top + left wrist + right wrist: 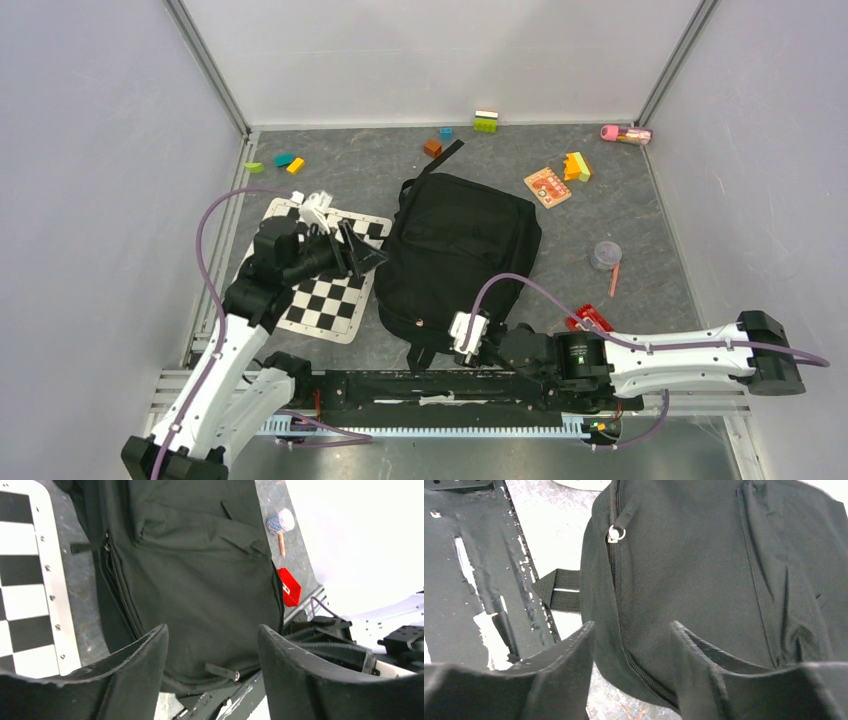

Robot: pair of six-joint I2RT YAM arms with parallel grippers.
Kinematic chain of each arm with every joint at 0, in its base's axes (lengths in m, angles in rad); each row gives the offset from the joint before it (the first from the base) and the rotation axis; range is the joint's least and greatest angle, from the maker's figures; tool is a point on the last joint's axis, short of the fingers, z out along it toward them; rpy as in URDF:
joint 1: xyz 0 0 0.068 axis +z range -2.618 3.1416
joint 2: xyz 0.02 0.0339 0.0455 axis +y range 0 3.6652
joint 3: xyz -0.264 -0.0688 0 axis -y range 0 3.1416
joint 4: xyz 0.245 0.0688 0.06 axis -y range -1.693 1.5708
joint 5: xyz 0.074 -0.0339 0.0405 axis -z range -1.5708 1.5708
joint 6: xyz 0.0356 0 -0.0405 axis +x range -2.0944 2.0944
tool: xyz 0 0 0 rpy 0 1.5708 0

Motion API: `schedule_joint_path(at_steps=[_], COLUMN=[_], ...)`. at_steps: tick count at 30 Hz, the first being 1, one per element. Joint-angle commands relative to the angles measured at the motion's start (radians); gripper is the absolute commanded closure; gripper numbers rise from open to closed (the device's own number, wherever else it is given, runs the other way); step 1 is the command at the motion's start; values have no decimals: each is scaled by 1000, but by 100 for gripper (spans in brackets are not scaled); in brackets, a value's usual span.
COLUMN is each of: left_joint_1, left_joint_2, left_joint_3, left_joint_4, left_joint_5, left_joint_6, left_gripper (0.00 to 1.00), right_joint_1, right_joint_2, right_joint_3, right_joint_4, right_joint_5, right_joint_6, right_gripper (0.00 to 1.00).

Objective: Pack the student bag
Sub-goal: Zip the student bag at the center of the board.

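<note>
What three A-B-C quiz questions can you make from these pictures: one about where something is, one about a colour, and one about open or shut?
1. Where is the chessboard?
A) beside the student bag, on the robot's left
B) on top of the bag
C) in the far right corner

2. What colour is the student bag?
A) yellow
B) black
C) red

3. How is the left gripper?
A) shut tight
B) shut on the bag
C) open, holding nothing

Answers:
1 A: the top view shows the checkered board lying flat to the left of the bag.
2 B: every view shows black fabric.
3 C: the left wrist view shows its jaws apart, with the bag only beyond them.
</note>
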Motion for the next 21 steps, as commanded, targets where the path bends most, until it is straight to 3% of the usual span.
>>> schedule_joint_path(at_steps=[1, 4, 6, 9, 14, 21], left_joint_1=[-1, -7, -7, -5, -7, -5], left_joint_2=[-88, -138, -158, -167, -158, -182], left_joint_3=[-72, -108, -118, -140, -208, -198], left_joint_4=[-24, -71, -157, -208, -92, -102], left_joint_5=[89, 1, -127, -210, -121, -169], left_joint_6=[-49, -123, -139, -182, -265, -261], left_gripper=[24, 18, 13, 9, 12, 17], right_joint_1=[6, 5, 1, -23, -133, -186], right_joint_2=[47, 90, 122, 185, 302, 492], right_joint_3=[8, 31, 55, 120, 238, 407], right_joint_4=[130, 182, 220, 230, 206, 141], right_joint_5=[58, 106, 100, 75, -65, -179], right_joint_6=[43, 142, 189, 244, 302, 180], right_gripper=[30, 12, 8, 8, 10, 11])
